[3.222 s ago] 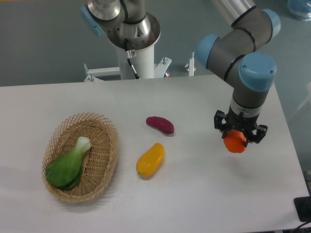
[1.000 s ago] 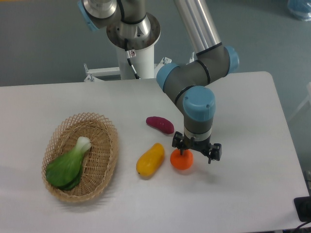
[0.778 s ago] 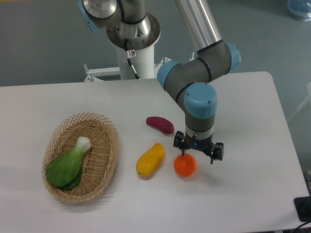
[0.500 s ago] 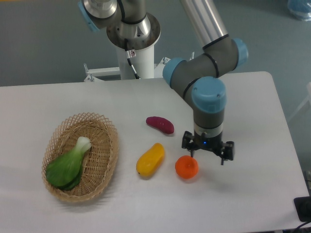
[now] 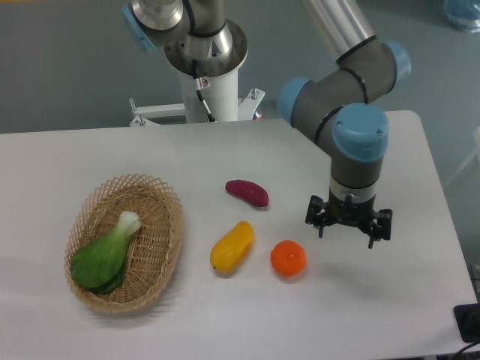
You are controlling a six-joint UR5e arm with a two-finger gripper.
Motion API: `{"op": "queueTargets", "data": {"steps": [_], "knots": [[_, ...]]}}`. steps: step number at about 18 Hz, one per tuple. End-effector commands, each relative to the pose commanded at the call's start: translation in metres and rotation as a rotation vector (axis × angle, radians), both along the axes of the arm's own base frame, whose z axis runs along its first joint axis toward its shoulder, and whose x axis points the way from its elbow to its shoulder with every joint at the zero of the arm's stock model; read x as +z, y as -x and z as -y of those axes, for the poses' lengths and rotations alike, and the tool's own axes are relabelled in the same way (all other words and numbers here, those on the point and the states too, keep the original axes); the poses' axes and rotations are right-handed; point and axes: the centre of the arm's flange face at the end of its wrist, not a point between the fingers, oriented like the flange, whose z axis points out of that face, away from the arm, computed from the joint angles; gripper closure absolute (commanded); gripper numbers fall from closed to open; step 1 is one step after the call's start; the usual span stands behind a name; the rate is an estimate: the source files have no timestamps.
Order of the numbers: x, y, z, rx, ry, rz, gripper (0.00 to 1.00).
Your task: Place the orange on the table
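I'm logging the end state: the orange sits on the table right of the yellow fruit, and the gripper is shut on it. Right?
Not quite. The camera view shows the orange resting on the table, right of the yellow fruit, but the gripper is open and empty, off to the orange's right and clear of it.

The orange (image 5: 288,258), carried in the gripper (image 5: 348,226) three seconds back out toward the right of the table (image 5: 225,315), now lies free on it just right of the yellow fruit (image 5: 232,246). The gripper has let go, jaws spread, and drawn off to the orange's right.
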Motion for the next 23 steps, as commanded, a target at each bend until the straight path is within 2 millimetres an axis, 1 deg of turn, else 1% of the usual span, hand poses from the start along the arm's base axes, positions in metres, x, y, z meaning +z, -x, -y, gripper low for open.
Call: {"op": "queueTargets", "data": {"steps": [2, 7, 10, 11, 12, 15, 17, 23], "knots": [[0.001, 0.002, 0.002, -0.004, 0.001, -0.004, 0.0], [0.002, 0.017, 0.019, -0.118, 0.025, -0.021, 0.0], [0.003, 0.028, 0.034, -0.148, 0.034, -0.016, 0.0], [0.004, 0.034, 0.042, -0.165, 0.04, -0.009, 0.0], [0.01, 0.039, 0.045, -0.179, 0.038, 0.002, 0.0], [0.017, 0.053, 0.062, -0.243, 0.041, 0.06, 0.0], [0.018, 0.052, 0.065, -0.256, 0.037, 0.072, 0.0], [0.019, 0.049, 0.062, -0.263, 0.032, 0.059, 0.0]]}}
